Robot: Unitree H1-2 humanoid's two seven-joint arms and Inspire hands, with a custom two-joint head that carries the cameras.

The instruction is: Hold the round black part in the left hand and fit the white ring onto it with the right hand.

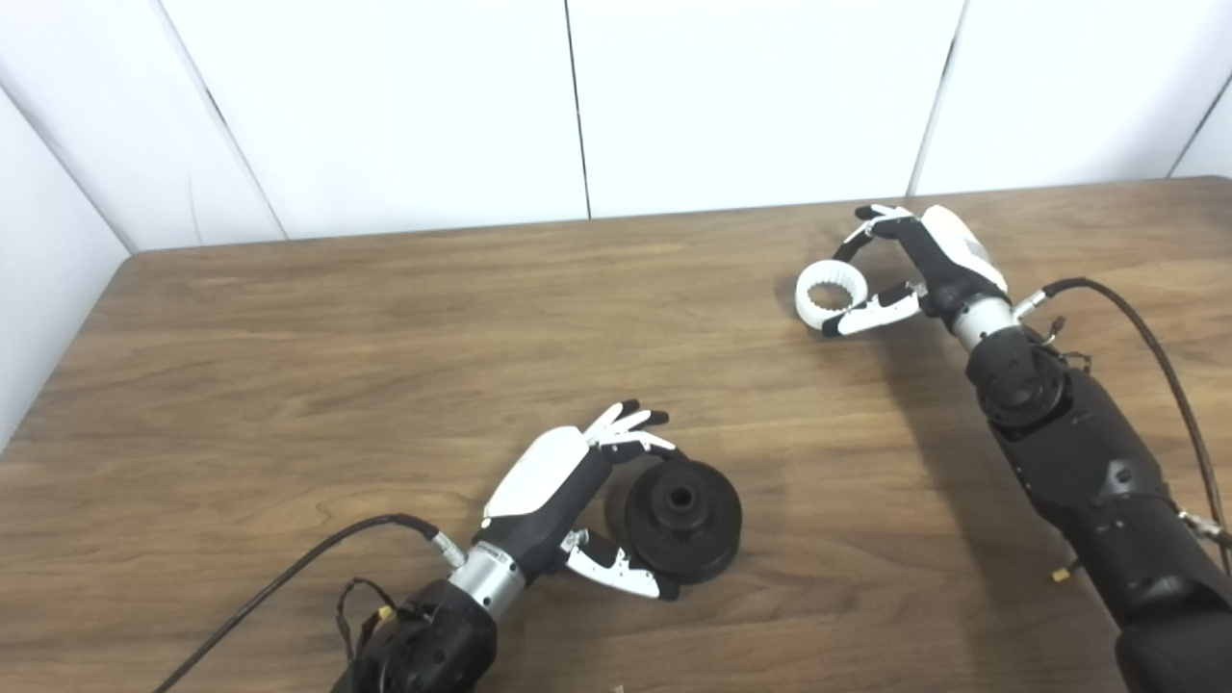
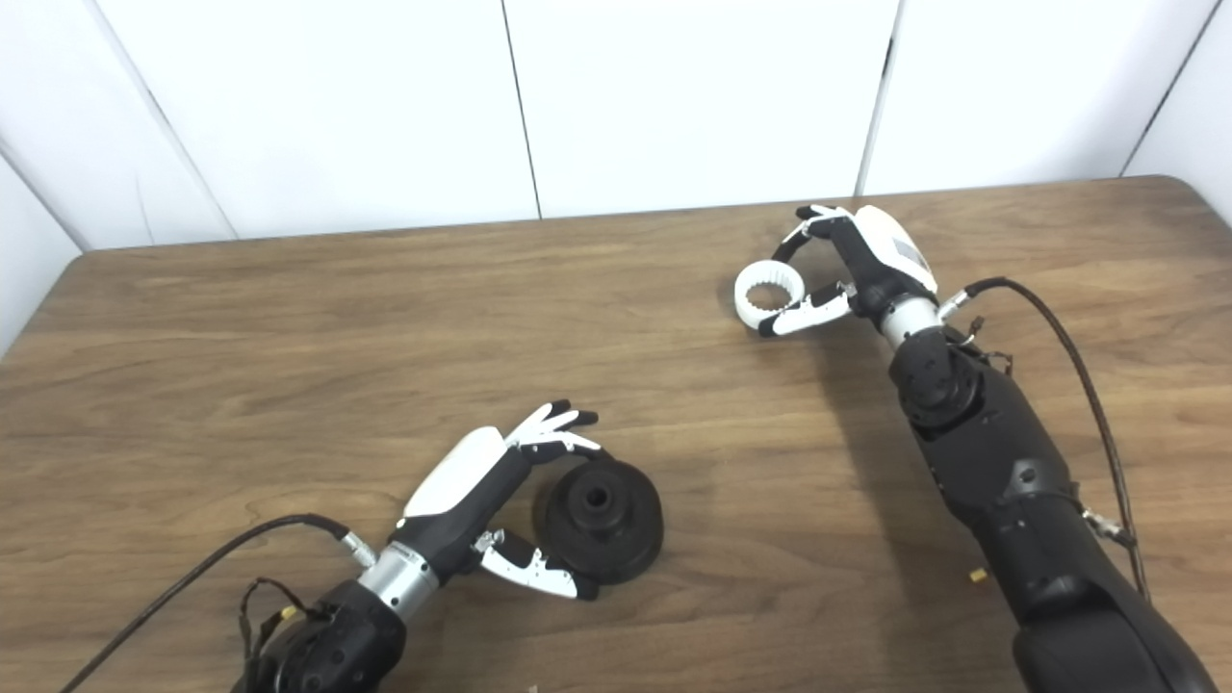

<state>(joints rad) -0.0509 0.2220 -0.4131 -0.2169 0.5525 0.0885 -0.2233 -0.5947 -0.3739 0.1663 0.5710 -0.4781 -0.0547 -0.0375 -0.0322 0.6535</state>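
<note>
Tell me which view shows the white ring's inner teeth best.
The left eye view: the white ring sits slightly larger there, its teeth clearer, the right hand around it. The right eye view shows the same ring, a little smaller.

The table (image 1: pixel 289 385) is brown wood with a darker grain pattern. The ring (image 1: pixel 832 295) at the right hand (image 1: pixel 924 265) is white. The round part (image 1: pixel 683 520) beside the left hand (image 1: pixel 568 491) is plain black. Both hands are black and white. The wall (image 1: pixel 385 106) behind is white with dark seams.

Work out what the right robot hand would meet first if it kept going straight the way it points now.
The white ring, sitting between the right robot hand's fingers and thumb. Beyond it, bare table towards the back-left edge, though depth is hard to judge.
</note>
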